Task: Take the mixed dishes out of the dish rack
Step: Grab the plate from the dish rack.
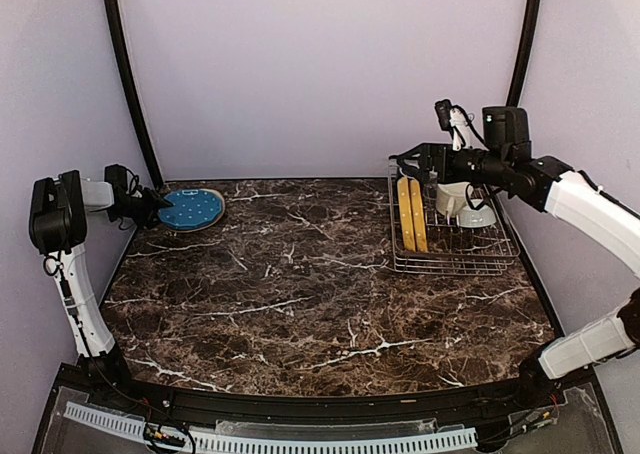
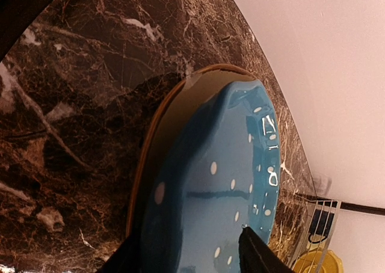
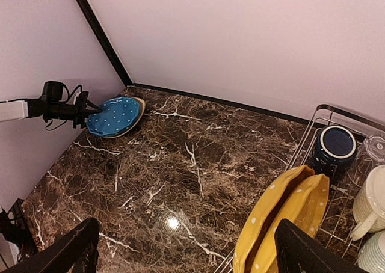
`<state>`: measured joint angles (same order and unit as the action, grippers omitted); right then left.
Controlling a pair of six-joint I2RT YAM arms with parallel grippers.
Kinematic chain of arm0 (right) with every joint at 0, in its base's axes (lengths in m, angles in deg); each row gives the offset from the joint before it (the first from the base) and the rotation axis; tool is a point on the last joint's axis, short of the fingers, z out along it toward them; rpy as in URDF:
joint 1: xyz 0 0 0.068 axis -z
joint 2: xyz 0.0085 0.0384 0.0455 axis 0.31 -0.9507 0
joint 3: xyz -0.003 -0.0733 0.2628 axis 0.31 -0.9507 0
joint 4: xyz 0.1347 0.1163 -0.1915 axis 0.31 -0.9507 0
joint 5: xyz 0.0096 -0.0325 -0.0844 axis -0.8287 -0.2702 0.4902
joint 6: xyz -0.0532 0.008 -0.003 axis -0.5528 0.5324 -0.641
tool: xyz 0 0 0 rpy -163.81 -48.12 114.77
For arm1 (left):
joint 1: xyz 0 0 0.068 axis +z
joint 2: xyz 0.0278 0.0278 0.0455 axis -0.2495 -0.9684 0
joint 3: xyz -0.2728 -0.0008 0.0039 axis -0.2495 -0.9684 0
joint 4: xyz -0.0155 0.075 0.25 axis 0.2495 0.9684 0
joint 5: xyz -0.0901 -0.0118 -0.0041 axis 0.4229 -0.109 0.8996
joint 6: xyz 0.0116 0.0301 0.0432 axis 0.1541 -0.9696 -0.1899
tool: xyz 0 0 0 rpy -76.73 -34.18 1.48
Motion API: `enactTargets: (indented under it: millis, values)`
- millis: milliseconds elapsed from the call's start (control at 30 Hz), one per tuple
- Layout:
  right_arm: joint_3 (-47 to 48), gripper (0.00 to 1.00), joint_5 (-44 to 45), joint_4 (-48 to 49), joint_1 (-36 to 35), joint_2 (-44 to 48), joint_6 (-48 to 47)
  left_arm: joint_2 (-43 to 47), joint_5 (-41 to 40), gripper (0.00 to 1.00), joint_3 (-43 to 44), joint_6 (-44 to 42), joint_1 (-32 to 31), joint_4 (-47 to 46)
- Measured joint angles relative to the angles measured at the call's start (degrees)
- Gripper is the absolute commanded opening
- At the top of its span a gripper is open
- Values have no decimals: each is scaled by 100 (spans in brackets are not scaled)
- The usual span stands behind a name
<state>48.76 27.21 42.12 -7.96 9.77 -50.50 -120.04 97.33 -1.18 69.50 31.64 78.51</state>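
The blue dotted plate [image 1: 190, 209] [image 2: 228, 183] [image 3: 114, 116] lies on the marble at the far left, and a tan rim shows under it. My left gripper [image 1: 155, 206] [image 2: 186, 249] is open at its near-left edge, one finger on each side of the rim. The dish rack [image 1: 455, 264] [image 3: 301, 142] stands at the far right. It holds two upright yellow plates [image 1: 411, 214] [image 3: 283, 219], a cream mug [image 1: 452, 199] [image 3: 376, 201], a navy mug [image 3: 334, 147], a pale bowl [image 1: 478, 217] and a glass tumbler [image 3: 374, 147]. My right gripper [image 1: 400, 159] [image 3: 192, 249] hangs wide open and empty above the rack's left side.
Pale walls close the table in at the back and on both sides, with black poles in the back corners. Dark marble [image 1: 300, 274] stretches between the blue plate and the rack.
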Motion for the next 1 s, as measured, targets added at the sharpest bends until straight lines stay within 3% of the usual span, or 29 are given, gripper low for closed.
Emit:
enactTargets:
  millis: [200, 467, 667, 733, 900, 1000]
  values:
    - [-44, 99, -2, 2, 48, 74, 0, 2, 7, 69, 118, -155, -11, 94]
    - [-63, 99, -17, 11, 66, 72, 7, 2, -330, 69, 297, -387, -22, 431]
    - [-151, 99, -22, 28, 66, 68, 26, 13, -699, 76, 339, -505, -9, 678]
    - [-168, 99, -22, 31, 66, 66, 31, 17, -772, 73, 339, -522, -9, 717]
    - [-177, 99, -13, 33, 66, 63, 48, 26, -863, 47, 339, -560, -11, 793]
    - [-181, 99, 66, 26, 66, 63, 101, 31, -883, 38, 339, -597, -50, 809]
